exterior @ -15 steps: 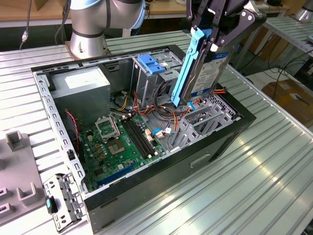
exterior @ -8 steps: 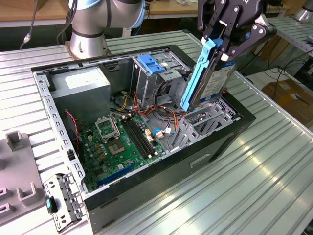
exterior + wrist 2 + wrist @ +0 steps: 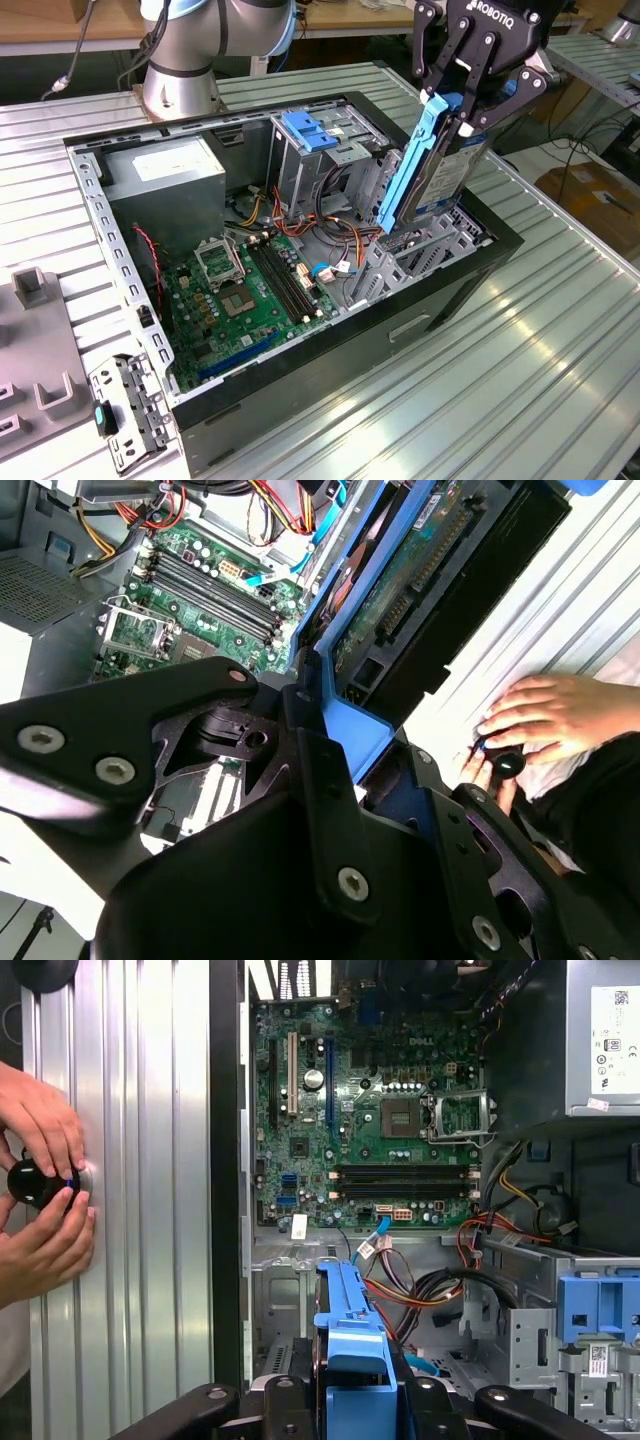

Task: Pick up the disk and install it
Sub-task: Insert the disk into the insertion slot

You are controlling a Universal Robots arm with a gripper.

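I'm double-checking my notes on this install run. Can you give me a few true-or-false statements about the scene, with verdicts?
1. The end effector grips the disk by its upper end. True.
2. The disk lies flat on the table. False: it is held steeply tilted, with its lower end down at the computer case.
3. The computer case is closed. False: it is open, and the motherboard is exposed.
4. A person's hands are on the table beside the case, around a black knob. True.
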